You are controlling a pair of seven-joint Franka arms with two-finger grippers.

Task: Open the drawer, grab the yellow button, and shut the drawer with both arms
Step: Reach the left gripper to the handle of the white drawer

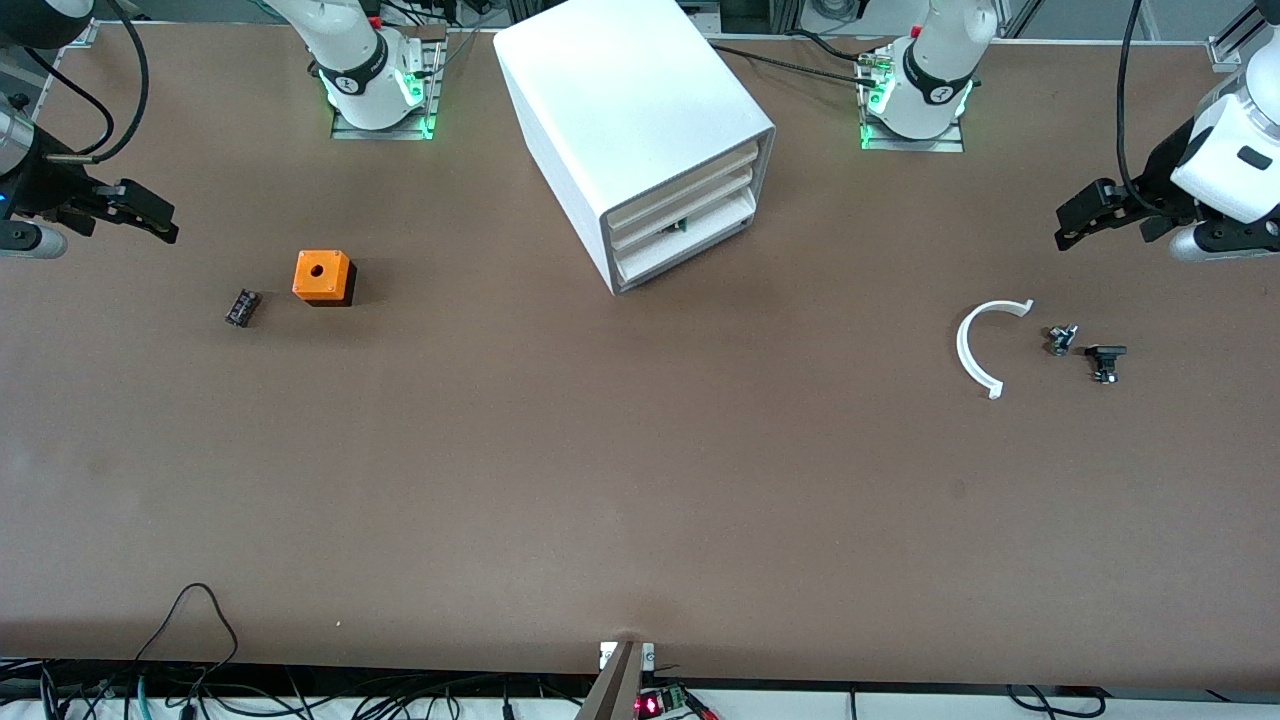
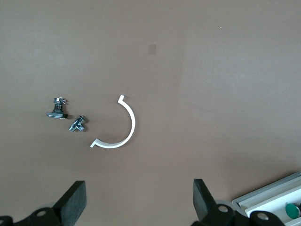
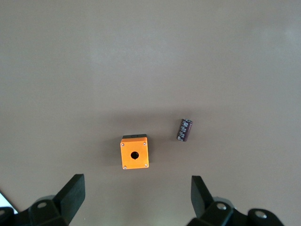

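The white cabinet (image 1: 640, 120) stands at the table's back middle, between the two arm bases. Its three drawers face the front camera and the left arm's end. The uppermost drawer (image 1: 690, 188) is shut. The button is in view. My left gripper (image 1: 1066, 226) hangs open and empty over the left arm's end of the table; in the left wrist view (image 2: 138, 190) its jaws stand wide apart. My right gripper (image 1: 165, 222) hangs open and empty over the right arm's end; it is also wide open in the right wrist view (image 3: 138, 188). A cabinet corner (image 2: 270, 197) shows in the left wrist view.
An orange cube with a hole (image 1: 322, 276) and a small black cylinder (image 1: 242, 307) lie toward the right arm's end. A white curved piece (image 1: 980, 345) and two small dark parts (image 1: 1060, 338) (image 1: 1105, 360) lie toward the left arm's end. Cables hang along the near edge.
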